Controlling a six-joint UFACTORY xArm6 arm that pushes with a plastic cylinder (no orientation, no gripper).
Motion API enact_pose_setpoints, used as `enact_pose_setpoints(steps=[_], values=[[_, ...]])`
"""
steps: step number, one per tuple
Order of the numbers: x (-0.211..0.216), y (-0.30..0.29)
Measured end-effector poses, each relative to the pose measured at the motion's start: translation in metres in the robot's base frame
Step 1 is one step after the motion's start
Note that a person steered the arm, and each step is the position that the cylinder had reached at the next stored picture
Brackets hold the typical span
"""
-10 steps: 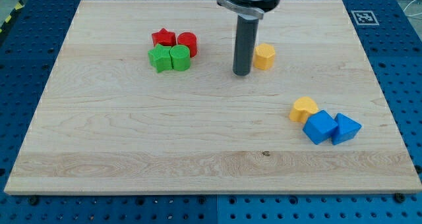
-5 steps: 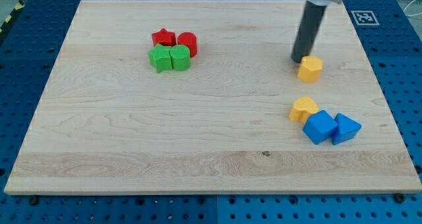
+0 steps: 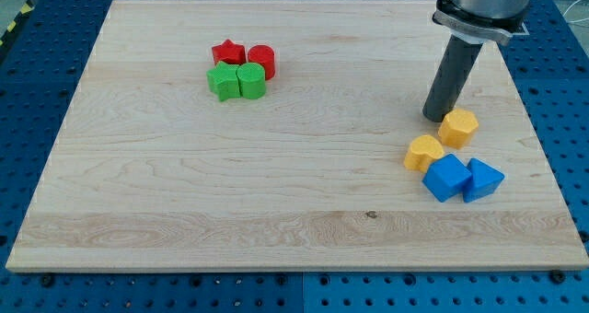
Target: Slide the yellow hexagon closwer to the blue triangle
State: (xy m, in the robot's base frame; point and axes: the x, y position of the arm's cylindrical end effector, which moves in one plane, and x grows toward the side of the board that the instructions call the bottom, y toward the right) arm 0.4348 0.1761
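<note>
yellow hexagon [image 3: 457,128] now nearer blue triangle [image 3: 484,179]

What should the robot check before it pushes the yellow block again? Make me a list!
1. My tip sits right beside the yellow hexagon, on its upper-left side: ok.
2. Hexagon close to the blue triangle: not ok, a gap remains.
3. Push line from tip through hexagon points down and right, toward the triangle: ok.
4. Other yellow block and blue cube lie just left of that line; whether the hexagon clears them: cannot tell.
5. Red and green blocks far off at upper left, out of the way: ok.
6. Room on the board beyond the triangle: ok.
</note>
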Motion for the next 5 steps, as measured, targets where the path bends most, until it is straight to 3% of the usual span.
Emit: enact_pose_setpoints(steps=[3,5], values=[[-0.023,0.009],[0.025,0.014]])
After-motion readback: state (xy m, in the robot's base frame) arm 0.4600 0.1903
